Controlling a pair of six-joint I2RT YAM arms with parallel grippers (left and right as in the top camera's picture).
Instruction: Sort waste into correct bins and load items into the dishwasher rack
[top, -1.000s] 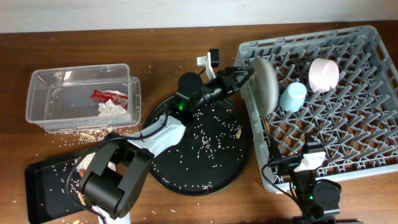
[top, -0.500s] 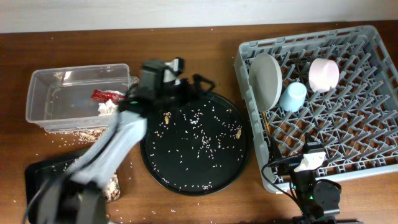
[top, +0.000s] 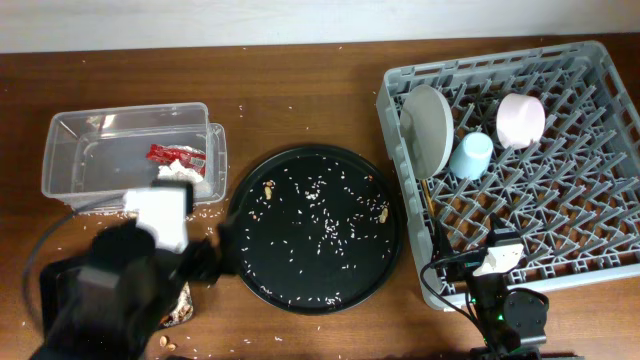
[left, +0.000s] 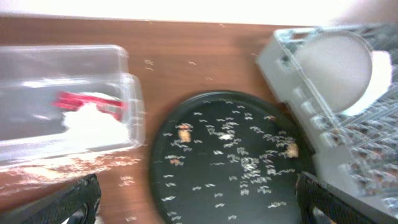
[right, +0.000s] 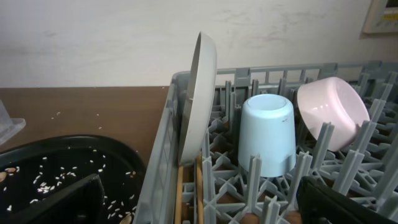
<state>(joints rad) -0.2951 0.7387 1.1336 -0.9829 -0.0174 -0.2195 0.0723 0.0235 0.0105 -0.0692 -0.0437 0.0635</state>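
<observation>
Left hand: my left gripper is spread wide, its dark fingertips at the bottom corners of the wrist view with nothing between them. From overhead the arm is a blur.
Right hand: my right gripper is also wide and empty, low at 6 o'clock of the rack.
Rack: the large square grey plastic lattice crate sits at 3 o'clock of the tray.
Plate: the round grey-white plate stands on edge along the crate's 9 o'clock wall.
Cup: the small light blue cup stands mouth down, just beside the plate at its 3 o'clock.
Bowl: the pale pink-white bowl lies tipped on its side at 2 o'clock of the cup.
Chopsticks: pale wooden chopsticks show through the lattice below the plate.
Tub: the clear rectangular plastic tub, at 10 o'clock of the tray, holds the red shiny wrapper and the crumpled white tissue, touching.
Black bin: the shallow black rectangular bin lies at 8 o'clock, mostly hidden under my left arm.
Tray: the large round black tray carries scattered white rice grains and tan peanuts.
</observation>
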